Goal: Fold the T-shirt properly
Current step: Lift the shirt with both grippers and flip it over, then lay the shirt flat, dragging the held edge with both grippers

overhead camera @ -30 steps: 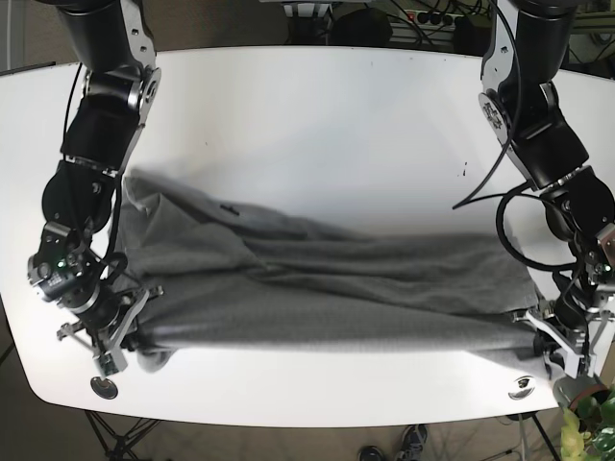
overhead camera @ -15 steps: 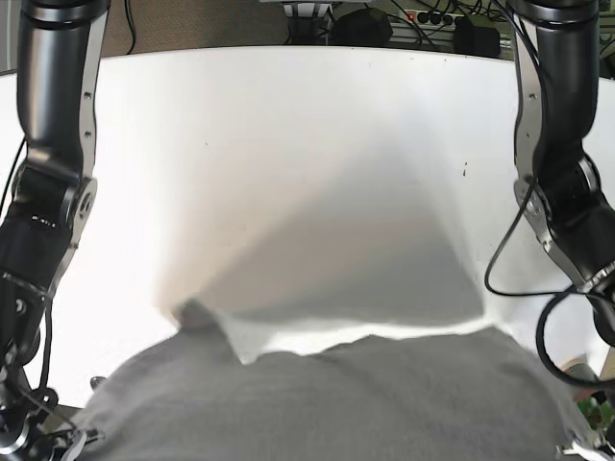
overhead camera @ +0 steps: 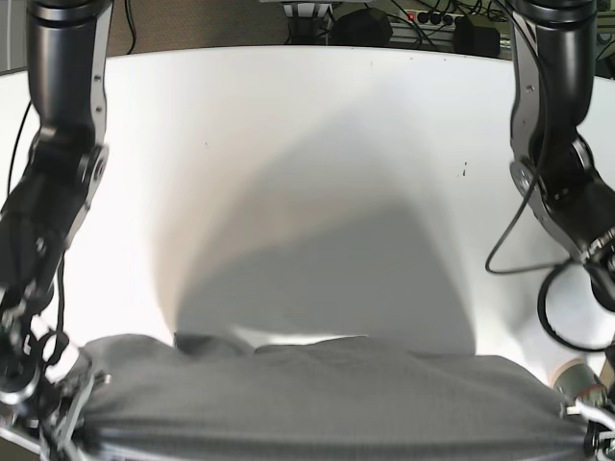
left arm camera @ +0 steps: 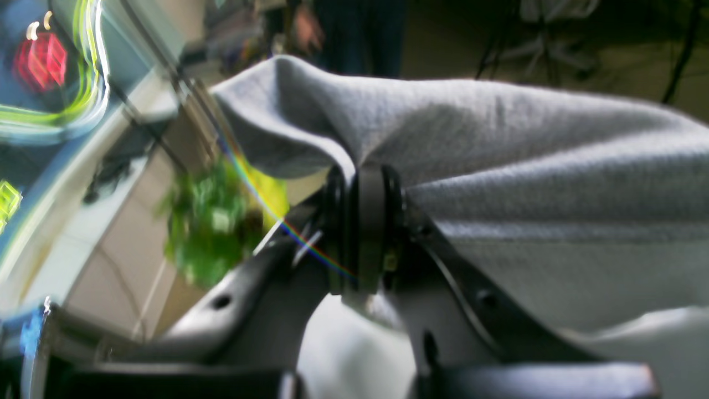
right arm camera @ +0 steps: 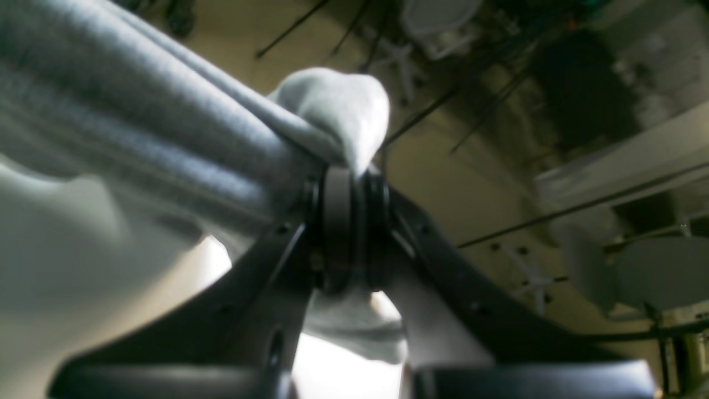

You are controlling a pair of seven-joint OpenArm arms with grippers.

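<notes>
The desk [overhead camera: 317,125] was a white, rounded surface that filled most of the base view. A broad grey shadow spread across its middle, narrowing from the near edge toward the far side. A few small dark specks marked the white top, one near the right side and one toward the left. Along the near edge the grey T-shirt [overhead camera: 327,399] hid the desk's front; whether the cloth touched the surface there could not be told.
</notes>
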